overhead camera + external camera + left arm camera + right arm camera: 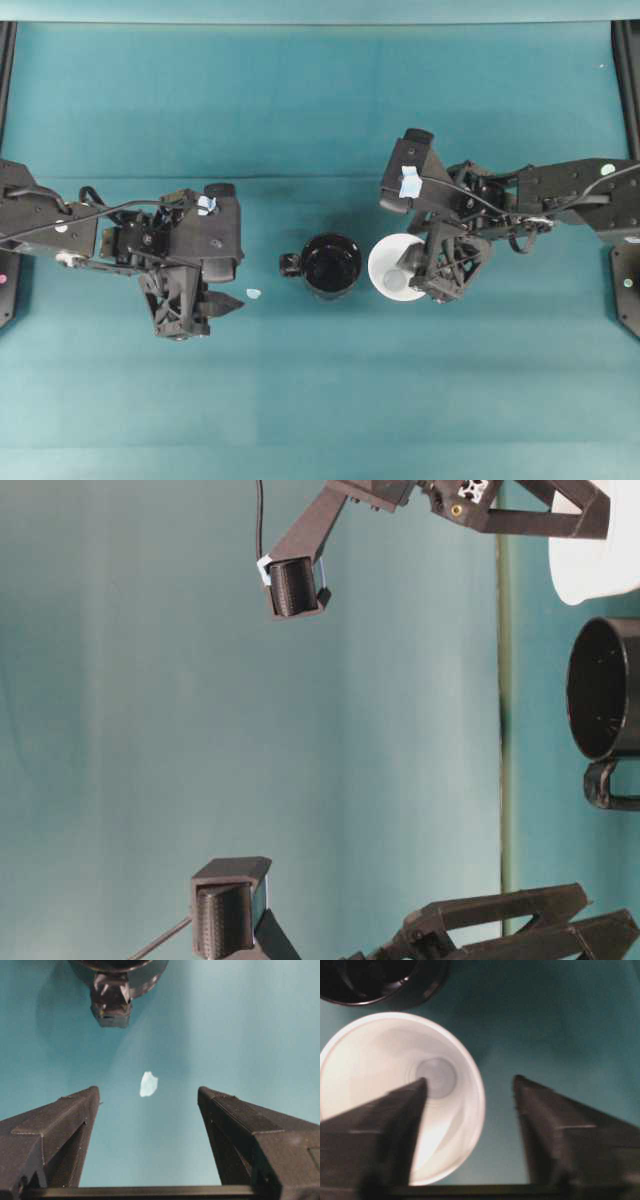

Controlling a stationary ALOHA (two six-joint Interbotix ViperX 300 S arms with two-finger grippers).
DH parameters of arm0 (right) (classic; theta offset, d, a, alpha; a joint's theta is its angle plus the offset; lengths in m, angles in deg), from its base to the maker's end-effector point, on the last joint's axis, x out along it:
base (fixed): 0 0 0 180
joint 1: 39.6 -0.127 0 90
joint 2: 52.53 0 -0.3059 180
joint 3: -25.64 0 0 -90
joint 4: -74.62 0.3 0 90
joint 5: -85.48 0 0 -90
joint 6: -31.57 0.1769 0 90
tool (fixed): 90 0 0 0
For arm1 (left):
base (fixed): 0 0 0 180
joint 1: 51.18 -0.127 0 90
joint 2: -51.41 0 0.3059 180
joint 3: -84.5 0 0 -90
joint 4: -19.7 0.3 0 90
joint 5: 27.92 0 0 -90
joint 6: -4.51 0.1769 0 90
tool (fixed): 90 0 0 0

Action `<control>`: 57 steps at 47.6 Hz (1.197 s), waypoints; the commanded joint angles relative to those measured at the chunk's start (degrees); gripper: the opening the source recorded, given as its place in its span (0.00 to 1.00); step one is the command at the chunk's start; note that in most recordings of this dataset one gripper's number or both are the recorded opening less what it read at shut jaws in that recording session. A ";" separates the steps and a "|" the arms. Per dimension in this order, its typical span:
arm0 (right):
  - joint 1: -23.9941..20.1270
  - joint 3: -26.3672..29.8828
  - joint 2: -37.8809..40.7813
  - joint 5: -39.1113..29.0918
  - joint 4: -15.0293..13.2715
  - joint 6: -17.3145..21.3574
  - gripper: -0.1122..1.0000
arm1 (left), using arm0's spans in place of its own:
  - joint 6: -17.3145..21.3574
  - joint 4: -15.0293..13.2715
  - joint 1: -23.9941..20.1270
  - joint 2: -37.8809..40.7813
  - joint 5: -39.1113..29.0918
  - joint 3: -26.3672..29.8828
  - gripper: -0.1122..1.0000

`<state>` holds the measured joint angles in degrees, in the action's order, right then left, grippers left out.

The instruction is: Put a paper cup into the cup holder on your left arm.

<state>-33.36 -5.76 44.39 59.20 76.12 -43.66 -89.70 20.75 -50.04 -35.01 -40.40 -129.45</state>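
1. The right gripper (470, 1087) has its jaws apart, straddling the rim of the paper cup (385, 1060): one finger reaches down inside the cup, the other stands outside it over the desk. The rim is not pinched between them as far as the right wrist view shows.
2. The left gripper (148, 1097) has its jaws spread wide with nothing between them but bare desk and a tiny pale scrap of paper (148, 1084) lying flat.
3. The paper cup (392, 262) stands upright, mouth up, just beside the cup holder (331, 265), on the side toward the right arm; the two look to be touching or nearly so.
4. The cup holder is glossy black, upright and open at the top, with its small knob pointing toward the left arm (110, 238). It stands on the desk between the two arms, apart from the left gripper.
5. The desk (320, 100) is covered in a plain teal cloth with a faint crease running across it.
6. Black rails run along the left and right edges of the desk.
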 commanded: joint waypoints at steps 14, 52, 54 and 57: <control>-0.88 -0.18 -3.60 -1.58 0.53 7.73 0.08 | -0.09 0.09 0.00 -0.44 0.35 -0.26 0.85; 0.88 15.12 -9.05 -13.80 0.26 12.04 0.06 | -0.09 0.09 0.00 -0.26 0.44 -0.18 0.85; 0.88 16.26 -7.56 -13.80 0.00 11.95 0.06 | -0.09 0.09 0.00 -0.18 0.44 -0.18 0.85; 0.97 17.93 -5.10 -14.33 -0.62 11.95 0.06 | -0.09 0.09 0.00 -0.18 0.44 -0.18 0.85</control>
<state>-32.57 9.09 37.62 45.14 76.20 -31.97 -89.70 20.75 -50.04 -35.01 -40.31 -130.24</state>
